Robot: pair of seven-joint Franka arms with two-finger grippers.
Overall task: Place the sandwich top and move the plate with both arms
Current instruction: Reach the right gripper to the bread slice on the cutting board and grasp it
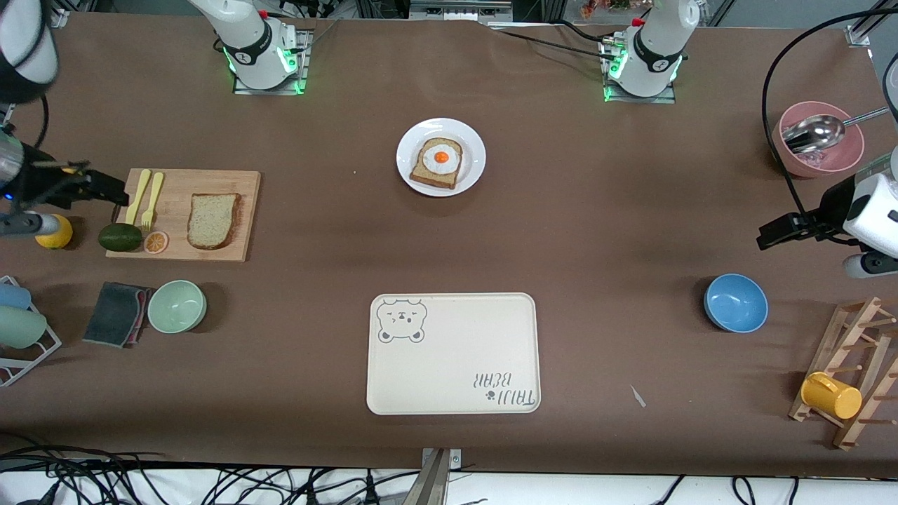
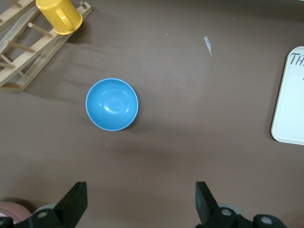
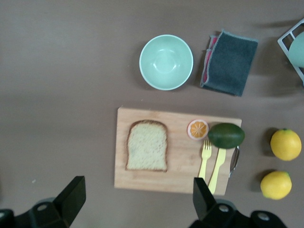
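The sandwich top (image 1: 213, 220), a plain tan bread slice, lies on a wooden cutting board (image 1: 210, 184) toward the right arm's end of the table; it also shows in the right wrist view (image 3: 147, 146). The white plate (image 1: 407, 151) near the arm bases holds a bread slice with a fried egg (image 1: 438, 163). My right gripper (image 1: 111, 191) (image 3: 137, 194) is open and empty, in the air over the board's forks end. My left gripper (image 1: 772, 235) (image 2: 141, 197) is open and empty, in the air over bare table by the blue bowl (image 1: 735, 302).
The board also holds an avocado (image 1: 119, 237), an orange slice and yellow cutlery. A green bowl (image 1: 177, 306) and grey cloth (image 1: 116, 313) lie nearer the camera. A cream bear tray (image 1: 453, 365) sits mid-table. A pink bowl (image 1: 817, 158) and mug rack (image 1: 852, 351) are at the left arm's end.
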